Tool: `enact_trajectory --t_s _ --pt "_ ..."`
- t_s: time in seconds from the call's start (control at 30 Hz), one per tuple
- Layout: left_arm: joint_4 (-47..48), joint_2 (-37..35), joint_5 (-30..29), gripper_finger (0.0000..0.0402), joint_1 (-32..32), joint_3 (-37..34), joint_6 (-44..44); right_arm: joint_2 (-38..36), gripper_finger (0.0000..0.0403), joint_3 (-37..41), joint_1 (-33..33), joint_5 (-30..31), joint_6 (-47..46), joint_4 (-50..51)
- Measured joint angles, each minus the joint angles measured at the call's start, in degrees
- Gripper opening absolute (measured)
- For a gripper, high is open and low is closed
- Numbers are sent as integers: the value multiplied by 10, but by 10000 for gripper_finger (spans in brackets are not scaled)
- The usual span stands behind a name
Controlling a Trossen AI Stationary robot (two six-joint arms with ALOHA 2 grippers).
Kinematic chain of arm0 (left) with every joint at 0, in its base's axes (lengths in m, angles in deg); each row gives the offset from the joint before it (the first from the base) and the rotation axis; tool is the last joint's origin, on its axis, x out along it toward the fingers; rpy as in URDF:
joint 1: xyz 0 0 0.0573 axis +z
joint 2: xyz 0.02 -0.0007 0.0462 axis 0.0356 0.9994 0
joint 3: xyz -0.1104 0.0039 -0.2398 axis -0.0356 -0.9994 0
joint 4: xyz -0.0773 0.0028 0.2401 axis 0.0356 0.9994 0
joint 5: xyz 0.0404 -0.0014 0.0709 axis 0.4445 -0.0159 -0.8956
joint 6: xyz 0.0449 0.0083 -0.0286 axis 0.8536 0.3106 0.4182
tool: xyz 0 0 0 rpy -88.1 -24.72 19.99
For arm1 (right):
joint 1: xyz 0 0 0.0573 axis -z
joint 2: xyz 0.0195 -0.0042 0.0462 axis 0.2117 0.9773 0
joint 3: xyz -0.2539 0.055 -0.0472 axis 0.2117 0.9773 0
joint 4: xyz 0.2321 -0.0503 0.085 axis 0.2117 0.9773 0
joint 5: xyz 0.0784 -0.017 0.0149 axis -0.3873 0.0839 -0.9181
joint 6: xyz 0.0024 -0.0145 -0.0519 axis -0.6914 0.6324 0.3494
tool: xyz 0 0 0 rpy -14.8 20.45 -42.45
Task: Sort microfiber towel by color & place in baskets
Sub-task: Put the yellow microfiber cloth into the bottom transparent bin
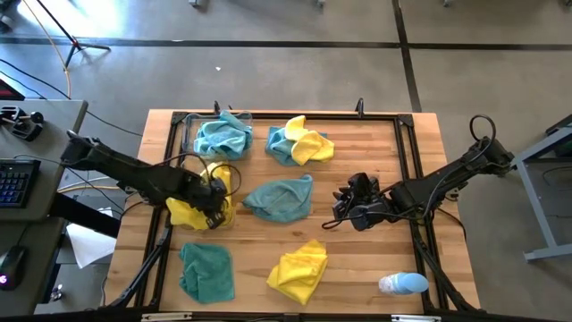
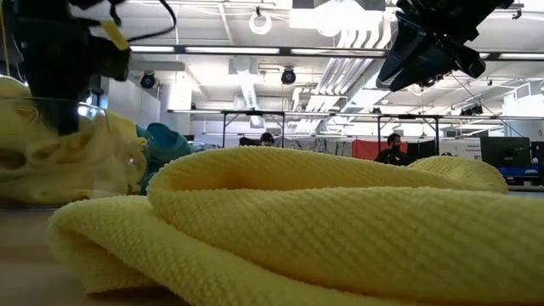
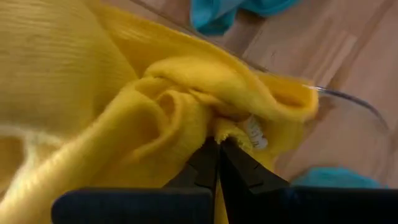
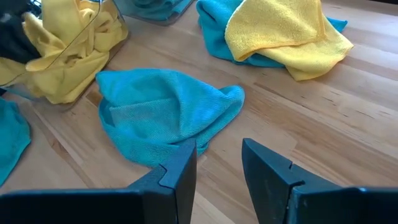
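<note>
We're mid-drop on a yellow towel [image 3: 168, 106]: the left gripper [image 1: 214, 207] sits at centre-left of the overhead frame, over the yellow basket [image 1: 229, 172], jaws pinched tight on a fold of that cloth, w/ the care tag right beside the tips. In the left wrist view the clear basket rim curves past just beyond the bunched cloth, so we judge the towel is over or already inside it. Next move, as we read it: open up, let the cloth fall fully inside the walls, lift clear w/o dragging a corner back out.

The right gripper [image 4: 217, 163] hovers right of centre in the overhead frame, jaws apart at a moderate gap and empty, aimed at the teal towel [image 1: 279, 199] mid-frame. We'd guess that's the next pick, bound for the teal basket [image 1: 192, 136] at upper left, which already holds teal cloth.

Left on the bench [image 1: 375, 259]: a teal + yellow pair [image 1: 299, 143] overlapped at upper centre, a teal one [image 1: 206, 272] at lower left, a yellow one [image 1: 299, 268] at lower centre. All are fuzzy, crumpled, loosely folded, so they'll prob. sag and trail when lifted. A pale blue-white object [image 1: 403, 283] lies at lower right, not part of the sort.
</note>
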Motion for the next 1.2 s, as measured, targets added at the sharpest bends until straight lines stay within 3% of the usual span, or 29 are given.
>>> enact_trajectory --t_s 0.33,0.53,0.97,1.2 --pt "-17 116 31 0 21 -3 6 0 124 0 0 -1 -2 -3" --pt "-29 141 31 6 21 -1 -3 0 124 0 0 -2 -1 -3" --pt "-15 143 31 109 21 38 10 0 124 0 0 -2 0 -3" --pt "83 143 31 142 21 111 41 0 124 0 0 -2 0 -3"
